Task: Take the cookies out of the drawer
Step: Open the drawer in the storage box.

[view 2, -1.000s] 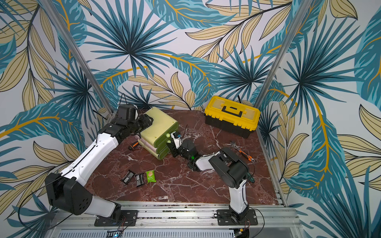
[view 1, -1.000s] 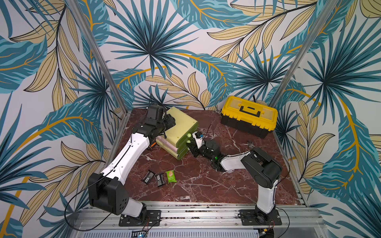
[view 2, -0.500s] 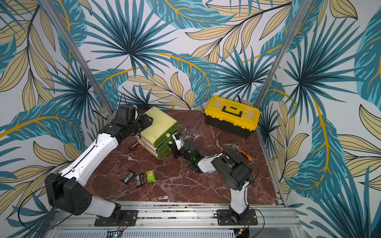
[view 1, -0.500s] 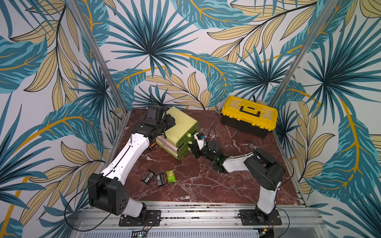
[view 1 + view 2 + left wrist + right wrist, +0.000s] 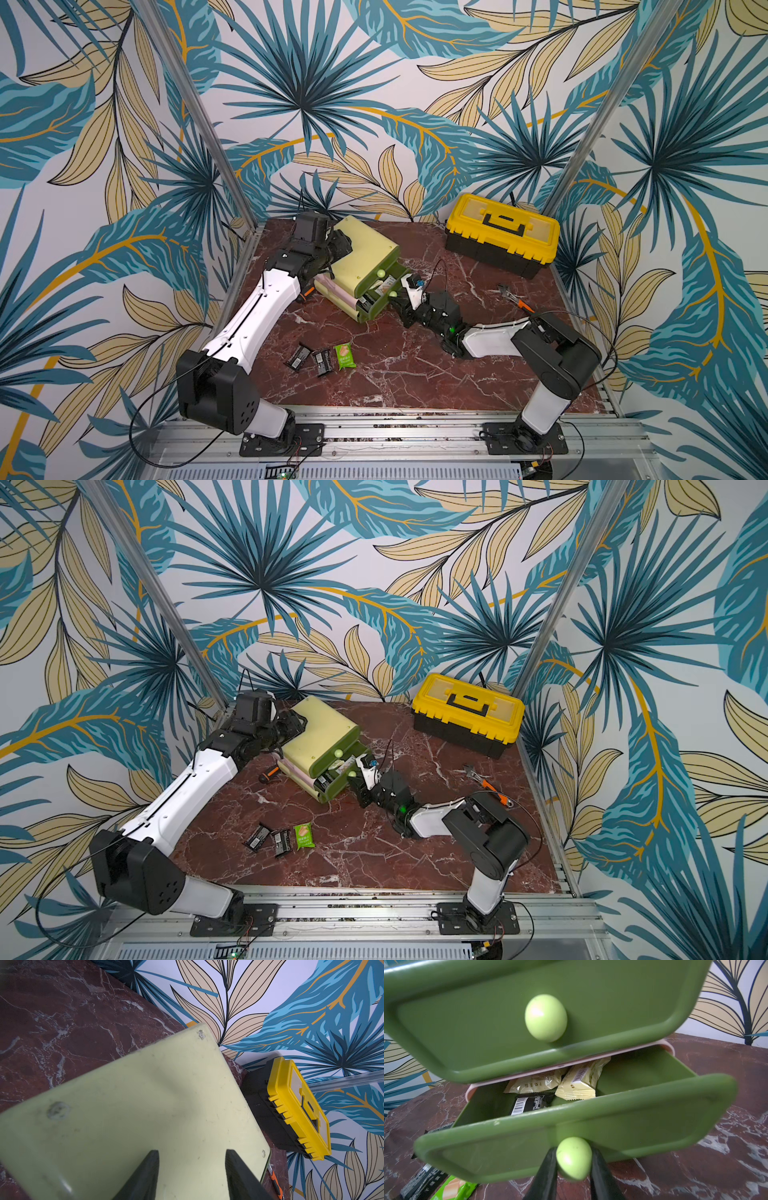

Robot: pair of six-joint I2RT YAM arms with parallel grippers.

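The cookies are in two places. Three lie loose on the desk (image 5: 415,374) toward its front edge: two black packets (image 5: 299,356) and a green packet (image 5: 345,355). More sit in the lower drawer (image 5: 654,1122) of the small cabinet (image 5: 365,253). That drawer is pulled partly out beneath the upper drawer (image 5: 477,1022). Inside it I can see two cream packets (image 5: 577,1086) toward the back and a barcoded black packet (image 5: 529,1103) against the front wall.

They look light and thin, in slick, crinkly wrappers, and what's inside probably snaps easily. A gentle pinch on a crimped end, or across the narrow width, seems the safest hold. They lie flat and overlap, and the upper drawer hangs over them, so there is little room to come down from above.

The right arm lies low over the desk, elbow bent and forearm stretched toward the cabinet. The right pincer (image 5: 572,1154) is closed on the lower drawer's pale knob (image 5: 574,1164), one finger on each side. The left arm reaches long from its base to the cabinet's rear. The left pincer (image 5: 192,1151) is laid on the cabinet's top with its fingers apart, and I see nothing gripped between them.
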